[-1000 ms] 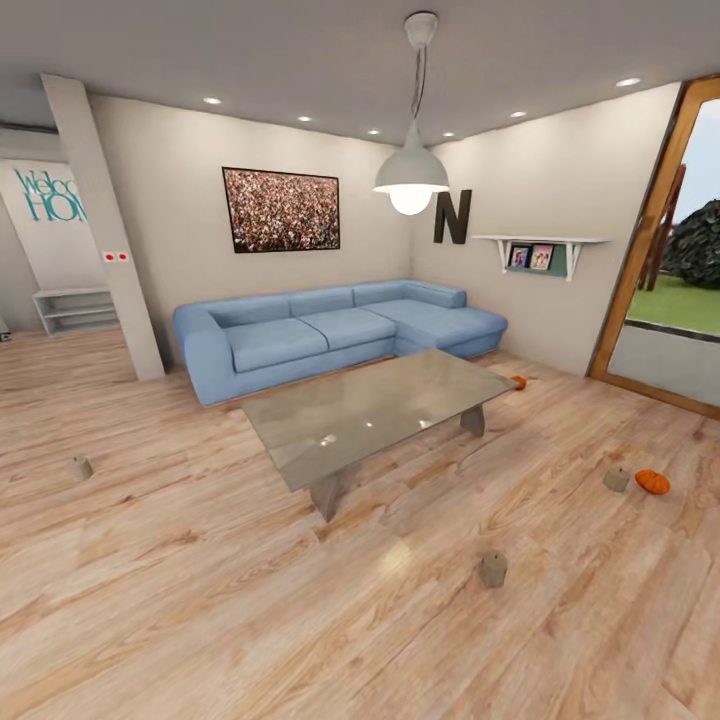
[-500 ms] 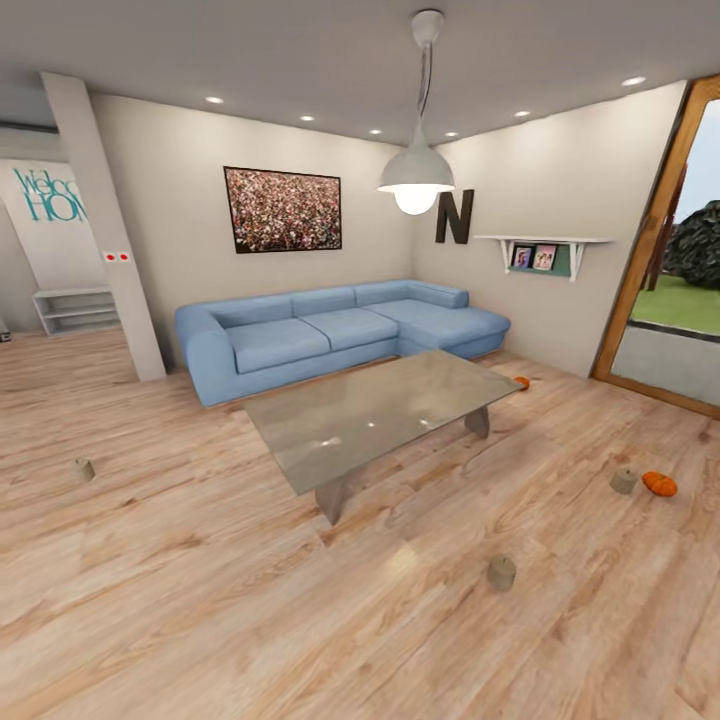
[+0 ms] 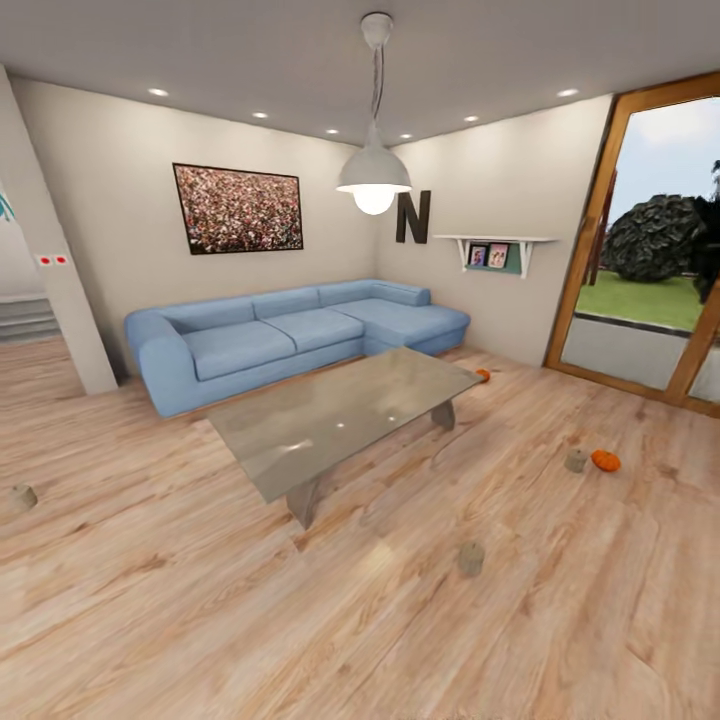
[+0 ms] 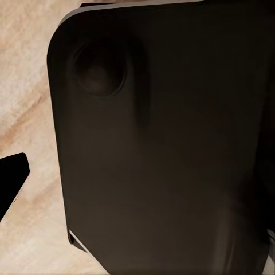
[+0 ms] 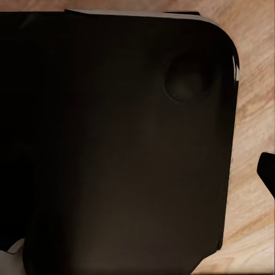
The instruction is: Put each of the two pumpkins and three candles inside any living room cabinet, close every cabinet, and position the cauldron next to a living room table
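Here we look from the head camera across a living room with a pale wood floor (image 3: pixel 200 620). A glass-topped coffee table (image 3: pixel 340 415) stands in the middle, in front of a blue corner sofa (image 3: pixel 290 335). One candle (image 3: pixel 471 558) sits on the floor nearest us, off the table's near right side. A second candle (image 3: pixel 575 460) stands further right, just beside a pumpkin (image 3: pixel 605 460). The other pumpkin (image 3: pixel 483 376) lies on the floor by the table's far right corner. A third candle (image 3: pixel 24 495) sits well apart at the left edge. A white pendant lamp (image 3: pixel 374 180) hangs above the table, and a glass door (image 3: pixel 650 260) on the right opens onto grass. In each wrist view we see a dark rounded panel close to the lens with floor at its edges; we cannot tell how the jaws of either arm stand.
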Controlling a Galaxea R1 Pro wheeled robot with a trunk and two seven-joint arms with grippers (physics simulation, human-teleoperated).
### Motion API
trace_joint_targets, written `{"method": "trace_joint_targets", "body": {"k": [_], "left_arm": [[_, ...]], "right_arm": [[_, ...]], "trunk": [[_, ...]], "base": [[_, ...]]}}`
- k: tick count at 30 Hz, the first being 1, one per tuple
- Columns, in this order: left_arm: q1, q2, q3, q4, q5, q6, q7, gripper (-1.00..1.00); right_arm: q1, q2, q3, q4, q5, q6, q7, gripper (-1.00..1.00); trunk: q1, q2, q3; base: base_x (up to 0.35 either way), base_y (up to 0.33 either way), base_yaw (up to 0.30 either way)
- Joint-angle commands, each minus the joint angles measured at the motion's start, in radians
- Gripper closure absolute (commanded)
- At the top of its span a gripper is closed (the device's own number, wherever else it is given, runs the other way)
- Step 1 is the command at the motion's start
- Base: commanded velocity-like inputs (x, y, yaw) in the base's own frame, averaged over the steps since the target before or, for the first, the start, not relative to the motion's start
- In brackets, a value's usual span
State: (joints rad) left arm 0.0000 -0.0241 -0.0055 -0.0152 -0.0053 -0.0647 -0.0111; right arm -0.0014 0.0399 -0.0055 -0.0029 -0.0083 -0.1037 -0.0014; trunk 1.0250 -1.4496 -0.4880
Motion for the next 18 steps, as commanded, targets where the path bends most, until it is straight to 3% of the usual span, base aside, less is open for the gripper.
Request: {"method": "trace_joint_targets", "body": {"k": [1, 12, 15, 18], "left_arm": [[0.0, 0.0, 0.0, 0.0, -0.001, -0.003, -0.001, -1.0], [0.0, 0.0, 0.007, -0.014, 0.0, -0.012, 0.0, -1.0], [0.0, 0.0, 0.009, -0.094, 0.005, -0.001, 0.004, -1.0], [0.0, 0.001, 0.014, -0.243, 0.011, 0.097, 0.006, -1.0]], "right_arm": [[0.0, 0.0, -0.001, 0.0, -0.001, -0.002, 0.0, -1.0], [0.0, 0.004, 0.001, -0.001, -0.001, 0.001, 0.011, -1.0], [-0.016, -0.005, 0.0, -0.003, -0.002, 0.008, 0.016, -1.0], [-0.113, -0.008, -0.003, -0.009, -0.012, 0.077, 0.021, -1.0]], "trunk": [[0.0, 0.0, -0.001], [0.0, 0.0, -0.001], [0.0, 0.0, -0.002], [0.0, 0.0, -0.003]], "base": [[0.0, 0.031, -0.286], [0.0, 0.005, -0.286], [0.0, 0.0, -0.286], [0.0, 0.0, -0.284]]}}
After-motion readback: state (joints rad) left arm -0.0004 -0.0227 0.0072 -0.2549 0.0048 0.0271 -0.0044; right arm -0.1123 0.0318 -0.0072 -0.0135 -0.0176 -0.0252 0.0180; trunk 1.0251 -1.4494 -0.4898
